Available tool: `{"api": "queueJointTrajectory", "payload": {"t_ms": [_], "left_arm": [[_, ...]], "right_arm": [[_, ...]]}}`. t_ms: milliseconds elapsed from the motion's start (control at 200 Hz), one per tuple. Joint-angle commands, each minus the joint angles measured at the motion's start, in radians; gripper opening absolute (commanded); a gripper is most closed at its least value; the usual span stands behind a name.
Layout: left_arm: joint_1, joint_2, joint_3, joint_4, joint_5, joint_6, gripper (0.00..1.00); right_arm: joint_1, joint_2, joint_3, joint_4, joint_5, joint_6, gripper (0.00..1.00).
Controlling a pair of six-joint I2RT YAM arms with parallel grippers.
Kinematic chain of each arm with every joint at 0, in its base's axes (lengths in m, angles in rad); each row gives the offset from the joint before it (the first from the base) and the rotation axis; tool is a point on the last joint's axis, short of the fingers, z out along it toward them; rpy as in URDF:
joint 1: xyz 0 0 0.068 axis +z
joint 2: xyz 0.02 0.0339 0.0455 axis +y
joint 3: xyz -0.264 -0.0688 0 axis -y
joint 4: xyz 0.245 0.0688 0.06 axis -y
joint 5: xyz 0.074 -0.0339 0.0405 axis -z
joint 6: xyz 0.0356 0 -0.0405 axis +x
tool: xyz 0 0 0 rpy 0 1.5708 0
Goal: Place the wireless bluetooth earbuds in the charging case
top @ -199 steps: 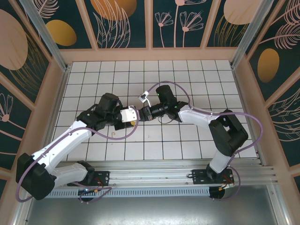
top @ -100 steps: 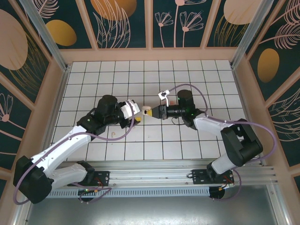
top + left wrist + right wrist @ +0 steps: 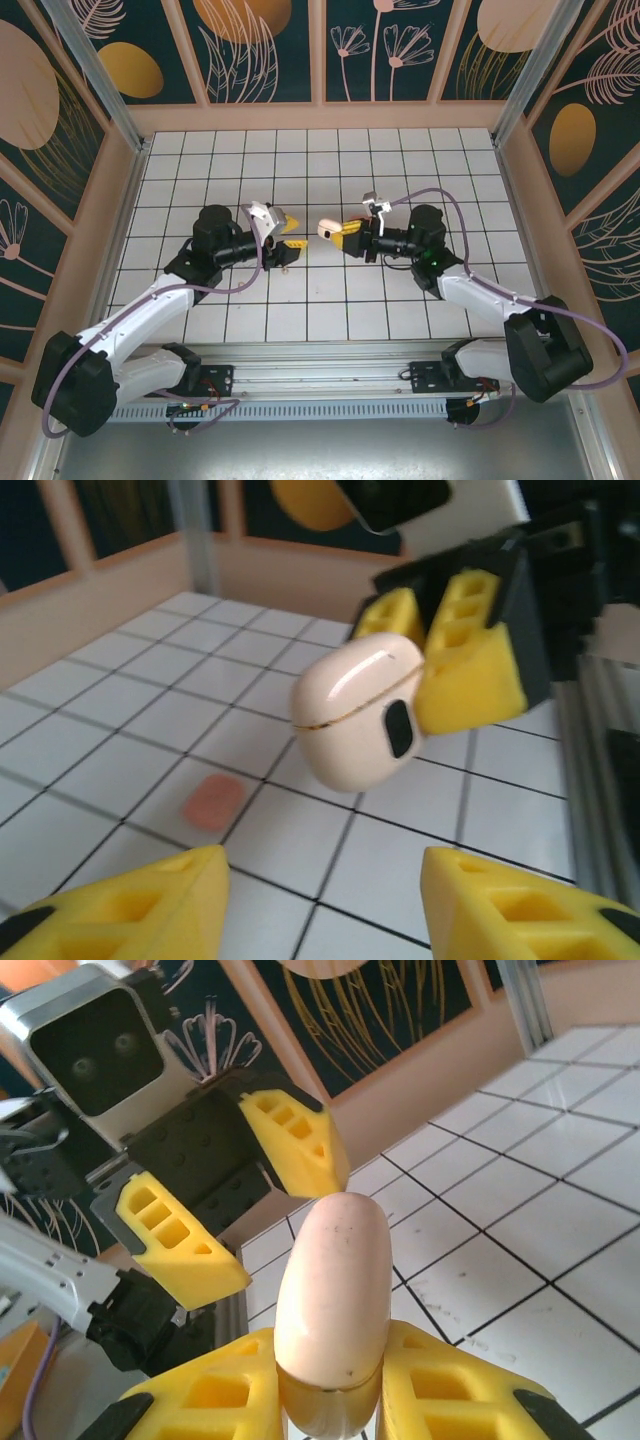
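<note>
Clamped in the right claw (image 3: 335,233): a cream charging case (image 3: 327,229), lid shut, pinched at one end between yellow fingers (image 3: 225,1390) closed tight on its sides, with the rounded far end poking out past the tips. Held in the air, clear of the white tiled floor (image 3: 400,160). Directly opposite, tip to tip and just short of the case: the left claw (image 3: 296,232), spread wide, gripping nothing, touching nothing. From the left wrist, case seen straight ahead of that open gap, roughly centred between the two spread fingers. Lower down, ahead of the left claw and off to one side, lying flat on a tile: one blurred coral-pink round object, apart from both claws and outside the case.
</note>
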Motion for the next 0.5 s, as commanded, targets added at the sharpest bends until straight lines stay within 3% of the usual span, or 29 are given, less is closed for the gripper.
{"api": "queueJointTrajectory", "payload": {"t_ms": [0, 230, 495], "left_arm": [[0.003, 0.025, 0.044, 0.007, 0.225, 0.016, 0.5], [0.003, 0.01, 0.065, 0.02, 0.301, 0.049, 0.51], [0.0, 0.03, 0.094, 0.012, 0.342, 0.049, 0.5]], "right_arm": [[-0.002, -0.047, -0.017, 0.084, -0.073, -0.098, 0.23], [0.021, -0.07, 0.008, 0.07, -0.155, -0.16, 0.23], [0.071, -0.043, 0.057, 0.027, -0.165, -0.201, 0.23]]}}
